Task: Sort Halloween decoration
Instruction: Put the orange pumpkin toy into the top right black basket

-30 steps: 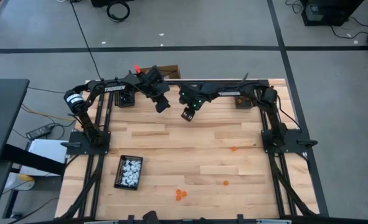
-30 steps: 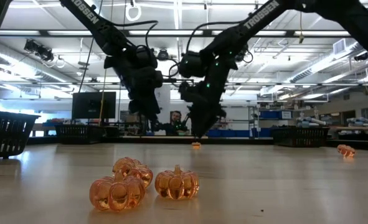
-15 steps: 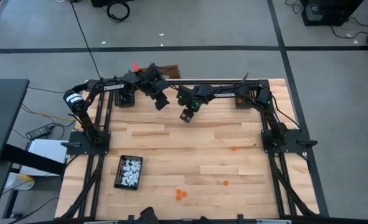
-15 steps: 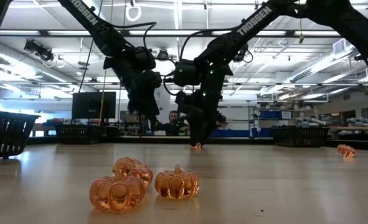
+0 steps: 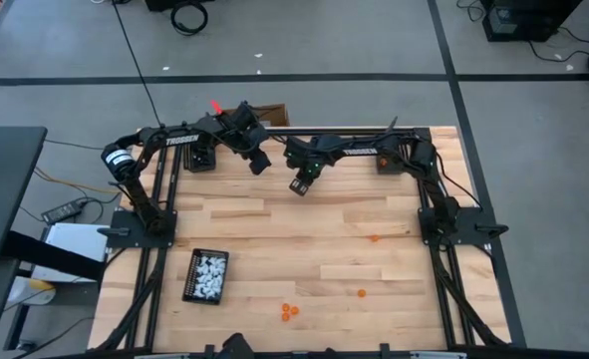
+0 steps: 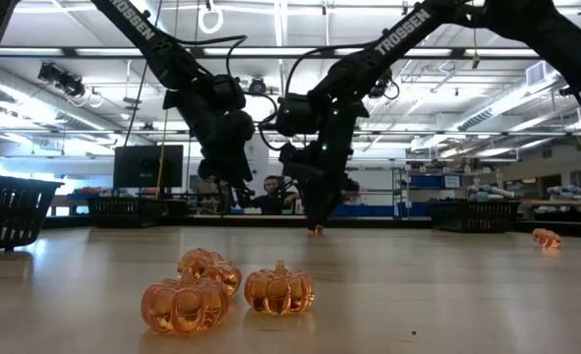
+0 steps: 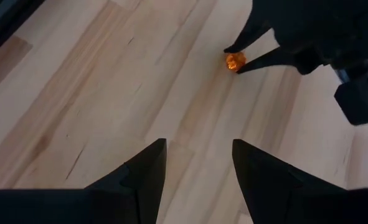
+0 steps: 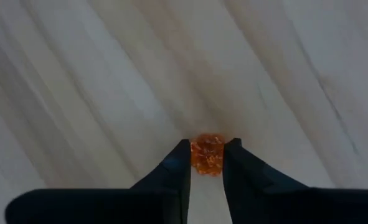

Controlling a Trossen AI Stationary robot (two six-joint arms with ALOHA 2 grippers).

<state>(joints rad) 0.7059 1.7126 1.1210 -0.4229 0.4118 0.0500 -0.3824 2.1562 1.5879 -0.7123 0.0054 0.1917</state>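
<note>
The decoration shows as tiny orange pumpkins and white trinkets; I see no black ones. My right gripper [image 8: 207, 144] is over the far middle of the table [image 5: 299, 185], shut on one orange pumpkin [image 8: 207, 154]. My left gripper [image 7: 196, 144] hangs open just to its left [image 5: 257, 163] and touches nothing. Three pumpkins [image 6: 279, 288] rest on the boards near the near edge [image 5: 289, 311]. Two more lie to the right [image 5: 362, 293] [image 5: 375, 238]. The white trinkets fill a black tray [image 5: 205, 275]. My right gripper pinches the orange pumpkin by its two opposite sides [image 8: 196, 155], at the free ends of the fingers [image 7: 251, 37]. The fingers come from above, pointing down. The pumpkin [image 6: 317, 230] sits at table height; whether it is lifted clear I cannot tell.
The black tray lies near the table's left near corner. Bare boards [image 5: 304, 234] stretch between the grippers and the loose pumpkins. Arm frames run along both side edges [image 5: 154, 214] [image 5: 443, 214]. A person [image 6: 276, 189] shows in the room beyond the far edge.
My right gripper has come down onto the far orange pumpkin, which has shifted a little toward the table's right. My left gripper has drawn back slightly toward the far edge.
</note>
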